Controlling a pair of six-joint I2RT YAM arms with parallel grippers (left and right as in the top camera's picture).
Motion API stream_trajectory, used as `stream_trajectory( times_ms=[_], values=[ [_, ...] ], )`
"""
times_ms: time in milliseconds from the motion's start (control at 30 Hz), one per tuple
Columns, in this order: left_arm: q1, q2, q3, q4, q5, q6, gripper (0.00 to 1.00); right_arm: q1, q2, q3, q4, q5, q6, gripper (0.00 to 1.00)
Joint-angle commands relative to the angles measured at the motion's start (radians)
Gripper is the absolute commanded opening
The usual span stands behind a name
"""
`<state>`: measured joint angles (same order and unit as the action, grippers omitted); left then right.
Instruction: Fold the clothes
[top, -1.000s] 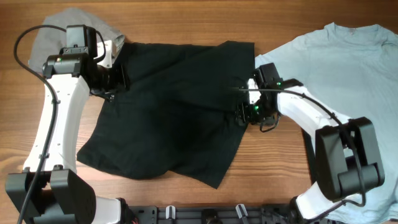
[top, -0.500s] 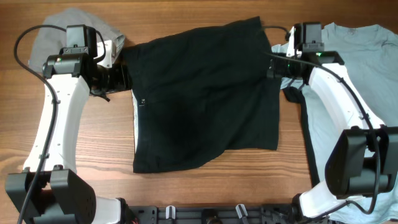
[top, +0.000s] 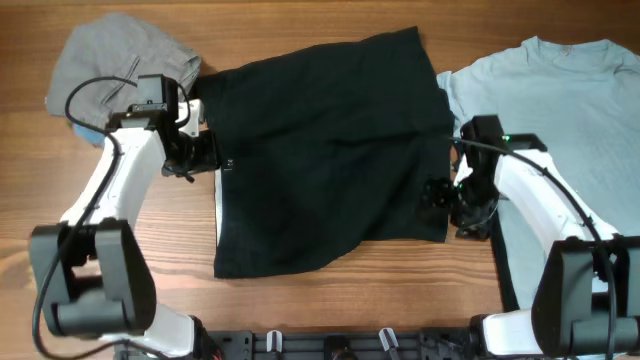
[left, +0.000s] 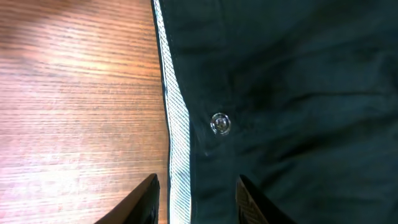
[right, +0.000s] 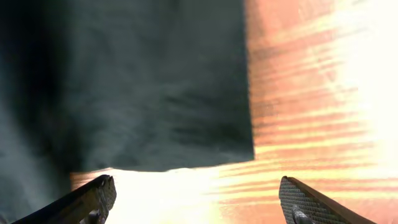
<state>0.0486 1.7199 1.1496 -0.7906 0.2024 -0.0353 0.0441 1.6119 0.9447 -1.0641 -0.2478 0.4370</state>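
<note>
The black shorts (top: 330, 160) lie spread flat in the middle of the table. My left gripper (top: 203, 152) is open at their left edge. In the left wrist view its fingers (left: 196, 180) straddle the white striped waistband edge (left: 177, 143), near a metal button (left: 219, 123). My right gripper (top: 440, 195) is open and empty at the shorts' lower right edge. In the right wrist view its fingers (right: 196, 186) are wide apart over bare wood, just below the corner of the shorts (right: 186, 93). A light blue T-shirt (top: 560, 95) lies at the right.
A grey garment (top: 110, 55) is bunched at the far left, with a bit of blue fabric (top: 88, 130) under it. Part of the T-shirt runs under my right arm. Bare wood table (top: 150, 250) shows at the front left.
The shorts went from crumpled to spread flat. My right gripper let go of their top right corner and moved down to the lower right edge. My left gripper shifted slightly down along the waistband.
</note>
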Motion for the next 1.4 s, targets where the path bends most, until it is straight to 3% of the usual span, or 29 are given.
stream_trajectory(
  times_ms=[0, 167, 233, 433, 467, 500, 567, 600, 633, 700, 800, 967, 1000, 1067, 1100, 1133, 1167, 1233, 1333, 1367],
  values=[
    [-0.002, 0.089, -0.025, 0.043, 0.077, 0.006, 0.38, -0.014, 0.002, -0.06, 0.005, -0.024, 0.089, 0.89],
    [-0.013, 0.199, -0.025, 0.137, 0.097, 0.03, 0.29, -0.014, 0.002, -0.09, 0.032, -0.027, 0.093, 0.94],
    [-0.012, 0.2, -0.025, 0.168, 0.1, 0.028, 0.05, -0.014, 0.002, -0.112, 0.059, -0.026, 0.094, 0.96],
    [-0.011, 0.193, -0.023, 0.171, 0.1, 0.027, 0.04, -0.016, 0.002, -0.213, 0.235, -0.025, 0.139, 0.93],
    [-0.01, 0.183, -0.023, 0.166, 0.1, 0.027, 0.04, -0.016, 0.002, -0.213, 0.257, -0.028, 0.139, 0.86],
    [-0.006, 0.172, -0.02, 0.158, 0.098, 0.019, 0.04, -0.016, 0.002, -0.213, 0.258, -0.031, 0.139, 0.72],
    [0.015, 0.15, -0.005, 0.141, 0.085, -0.008, 0.04, -0.016, 0.002, -0.213, 0.269, -0.078, 0.138, 0.66],
    [0.024, 0.14, -0.002, 0.14, 0.085, -0.011, 0.04, -0.016, 0.002, -0.213, 0.272, -0.08, 0.14, 0.55],
    [0.038, 0.129, 0.001, 0.141, 0.085, -0.017, 0.04, -0.016, 0.002, -0.213, 0.269, -0.079, 0.142, 0.21],
    [0.066, 0.12, 0.001, 0.144, 0.084, -0.025, 0.04, -0.022, 0.002, -0.208, 0.235, -0.005, 0.142, 0.04],
    [0.094, 0.119, 0.001, 0.148, 0.077, -0.026, 0.04, -0.063, -0.001, -0.165, 0.096, 0.166, 0.142, 0.04],
    [0.111, 0.118, 0.012, 0.168, 0.074, -0.029, 0.04, -0.105, -0.002, -0.15, 0.063, 0.165, 0.073, 0.06],
    [0.112, 0.118, 0.02, 0.166, 0.074, -0.033, 0.04, -0.105, -0.002, -0.15, 0.068, 0.154, 0.055, 0.14],
    [0.111, 0.117, 0.035, 0.153, 0.074, -0.05, 0.04, -0.105, -0.002, -0.15, 0.081, 0.118, 0.007, 0.56],
    [0.111, 0.112, 0.049, 0.126, 0.074, -0.051, 0.04, -0.105, -0.003, -0.148, 0.088, 0.087, -0.019, 0.61],
    [0.111, 0.106, 0.05, 0.109, 0.075, -0.051, 0.11, -0.105, -0.009, -0.138, 0.096, 0.063, -0.058, 0.61],
    [0.111, 0.105, 0.05, 0.083, 0.078, -0.051, 0.28, -0.105, -0.032, -0.114, 0.096, 0.041, -0.1, 0.61],
    [0.111, 0.106, 0.049, 0.01, 0.078, -0.02, 0.4, -0.105, -0.086, -0.066, 0.091, 0.02, -0.13, 0.64],
    [0.11, 0.109, 0.034, -0.037, 0.078, 0.002, 0.41, -0.105, -0.165, -0.008, 0.105, -0.013, -0.149, 0.76],
    [0.111, 0.109, 0.027, -0.058, 0.103, 0.002, 0.36, -0.105, -0.181, -0.006, 0.123, -0.016, -0.149, 0.76]
  ],
)
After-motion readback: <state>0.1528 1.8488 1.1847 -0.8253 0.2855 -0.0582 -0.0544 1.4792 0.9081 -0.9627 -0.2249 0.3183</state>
